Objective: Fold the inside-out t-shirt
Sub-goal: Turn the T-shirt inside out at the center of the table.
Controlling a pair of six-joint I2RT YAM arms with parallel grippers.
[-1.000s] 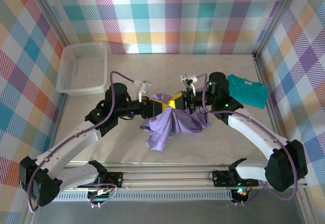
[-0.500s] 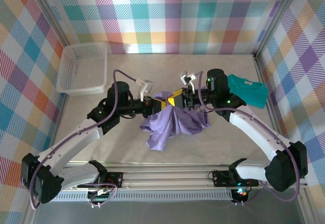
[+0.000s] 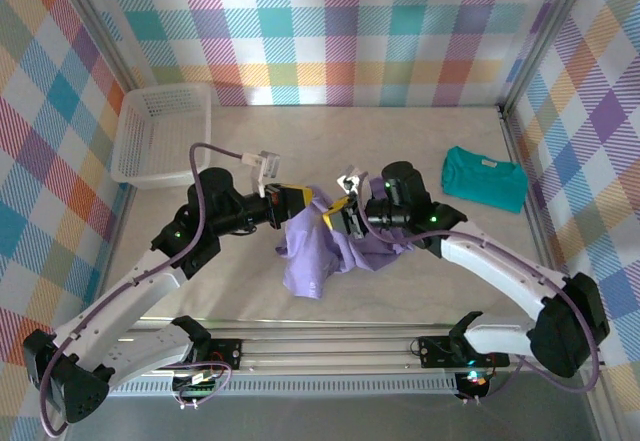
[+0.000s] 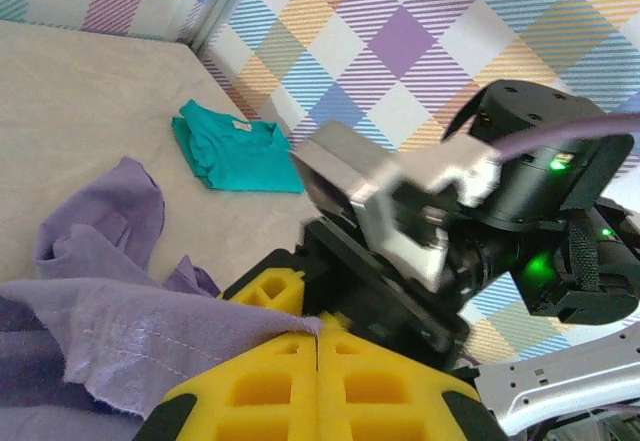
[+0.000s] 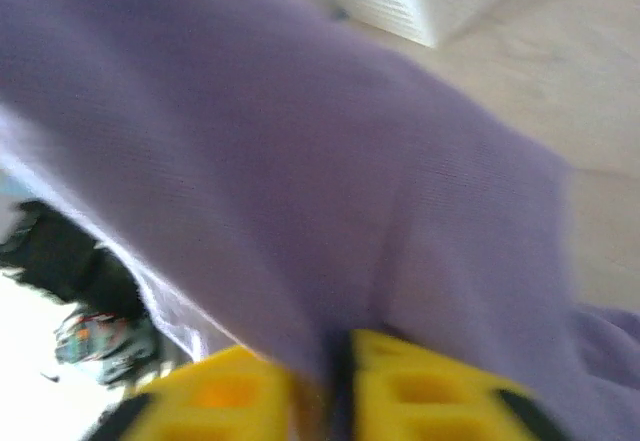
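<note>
Two robot arms lift an inside-out t-shirt [image 3: 312, 259], lavender, bunched near the middle of a pale table [image 3: 400, 131].

My left gripper [image 3: 297, 199] has its yellow jaws pressed together on a stitched edge of the shirt. My right gripper [image 3: 338, 217], just beside it, pinches a fold that drapes over it. The cloth looks light, soft and floppy, so I judge it will sag and need holds at the hem corners or shoulders. The table is smooth. A white basket [image 3: 160, 133] sits far left and a teal t-shirt [image 3: 485, 178] far right, with plaid walls [image 3: 330, 21] around.
</note>
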